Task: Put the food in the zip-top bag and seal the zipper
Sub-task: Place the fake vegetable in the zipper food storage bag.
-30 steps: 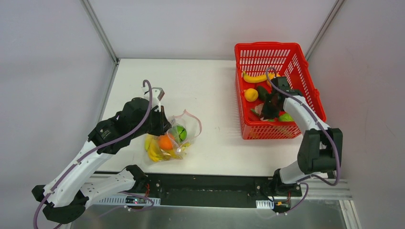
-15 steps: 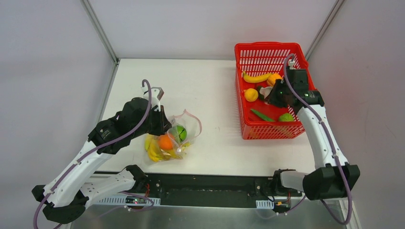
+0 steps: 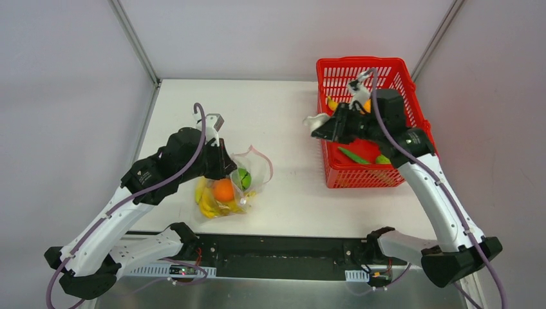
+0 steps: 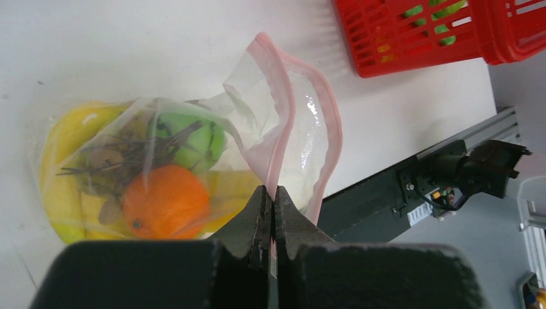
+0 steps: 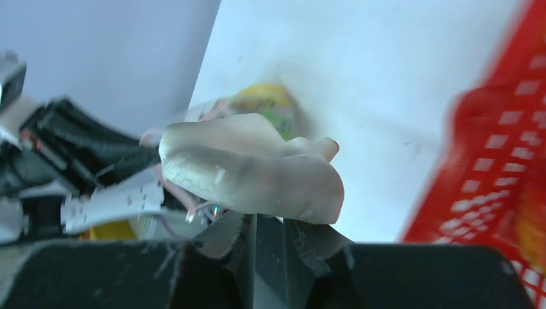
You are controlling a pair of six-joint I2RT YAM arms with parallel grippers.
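The right pincer (image 3: 324, 126) has risen out of the red basket (image 3: 341, 61) at the far right corner, clamped on a pale food piece (image 3: 315, 120) and ready to carry it across. The left pincer (image 4: 270, 201) pinches the zipper (image 4: 275, 96), holding the bag (image 3: 254, 168) open by the far left edge.

One zip-top bag (image 3: 257, 168) holds one orange (image 3: 223, 190), one green round piece (image 3: 242, 178) and yellow bananas (image 3: 207, 203), number unclear. One red basket (image 3: 341, 62) shows one long green piece (image 3: 353, 154) and one green ball (image 3: 384, 159). One pale piece (image 3: 317, 120) is outside both.
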